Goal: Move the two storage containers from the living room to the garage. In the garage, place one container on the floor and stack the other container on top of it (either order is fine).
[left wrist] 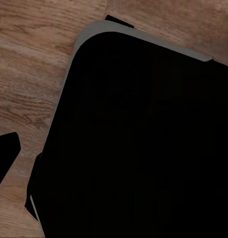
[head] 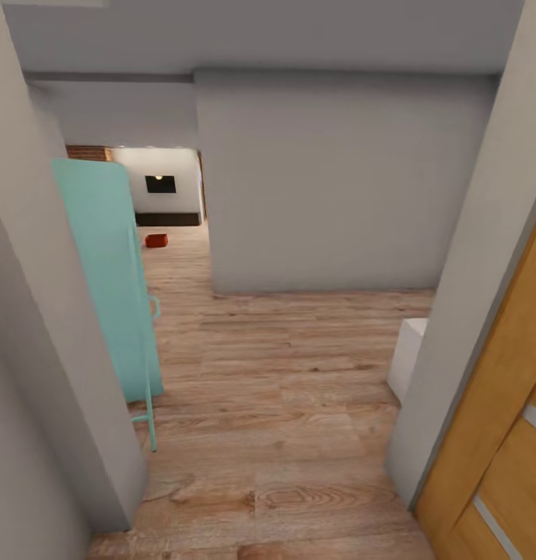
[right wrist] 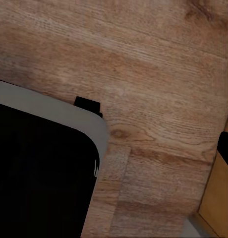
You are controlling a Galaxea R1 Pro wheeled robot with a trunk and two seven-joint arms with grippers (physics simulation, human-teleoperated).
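Hallway w/ wood planks (head: 299, 404). From left: grey wall, teal panel (head: 104, 272) leaning there, one red container (head: 156, 240) far away on living room floor, near fireplace (head: 160, 185); grey wall in middle; white block (head: 408, 358); wooden door (head: 501, 435) at right. Fingers state: cannot tell for both arms.

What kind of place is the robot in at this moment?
Probably a hallway inside a home: light wood plank floor, plain grey walls, and a wooden door on one side. Far ahead, a room opens with a red-orange storage container on its floor.
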